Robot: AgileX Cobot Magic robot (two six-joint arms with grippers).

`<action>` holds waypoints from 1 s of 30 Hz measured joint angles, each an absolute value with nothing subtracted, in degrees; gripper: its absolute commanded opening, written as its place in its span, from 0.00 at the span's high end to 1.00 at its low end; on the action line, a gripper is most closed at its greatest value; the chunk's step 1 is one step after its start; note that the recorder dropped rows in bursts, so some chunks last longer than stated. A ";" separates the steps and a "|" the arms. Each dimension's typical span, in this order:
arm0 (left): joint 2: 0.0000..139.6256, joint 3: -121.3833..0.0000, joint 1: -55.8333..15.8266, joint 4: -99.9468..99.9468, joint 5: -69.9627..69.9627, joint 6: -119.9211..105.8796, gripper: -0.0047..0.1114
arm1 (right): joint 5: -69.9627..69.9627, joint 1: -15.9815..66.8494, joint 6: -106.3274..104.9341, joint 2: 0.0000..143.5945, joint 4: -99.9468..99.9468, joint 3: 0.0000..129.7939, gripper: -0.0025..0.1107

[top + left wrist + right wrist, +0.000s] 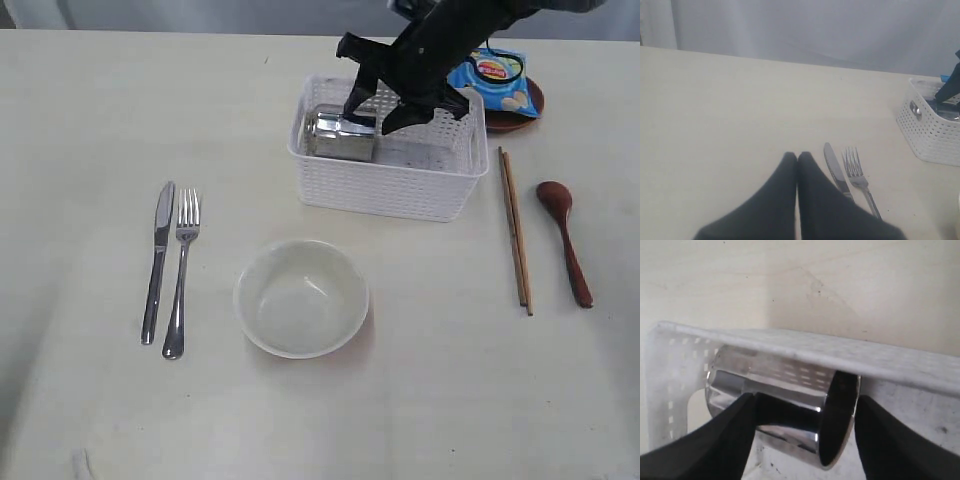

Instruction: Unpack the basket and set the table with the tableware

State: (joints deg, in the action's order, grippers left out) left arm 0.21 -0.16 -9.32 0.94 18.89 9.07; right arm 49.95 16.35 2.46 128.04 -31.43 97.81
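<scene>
1 steel cup (pixel 340 135) lies on its side in the basket (pixel 400 190), at the end toward the knife (pixel 158 250), long axis along the basket's length. The right claw (pixel 378 112), spread, straddles it from above; the left claw (pixel 797 159), pressed together, hangs well apart.

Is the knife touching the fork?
Apart. In the exterior view a strip of bare table runs between the knife and the fork all the way down.
</scene>
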 measured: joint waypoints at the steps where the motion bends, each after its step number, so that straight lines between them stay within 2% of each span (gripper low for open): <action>1: 0.21 -0.16 -9.32 0.94 18.89 9.07 0.96 | 49.95 15.98 1.20 128.15 -32.09 97.81 0.48; 10: 0.21 -0.16 -9.32 0.94 18.89 9.07 0.96 | 51.12 14.97 -7.07 129.59 -40.10 97.81 0.48; 12: 0.21 -0.16 -9.32 0.94 18.89 9.07 0.96 | 51.12 14.97 -8.00 129.93 -41.14 97.81 0.52; 14: 0.21 -0.16 -9.32 0.94 18.89 9.07 0.96 | 51.12 14.97 -9.22 130.29 -42.48 97.81 0.61; 19: 0.21 -0.16 -9.32 0.94 18.89 9.07 0.96 | 51.94 14.97 -10.98 130.55 -47.02 97.95 0.98; 30: 0.21 -0.16 -9.32 0.94 18.89 9.07 0.96 | 55.66 14.42 -13.71 127.36 -45.74 97.80 0.98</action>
State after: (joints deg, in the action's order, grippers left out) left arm 0.21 -0.16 -9.32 0.94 18.89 9.07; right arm 55.66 14.42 -13.71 127.36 -45.74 97.80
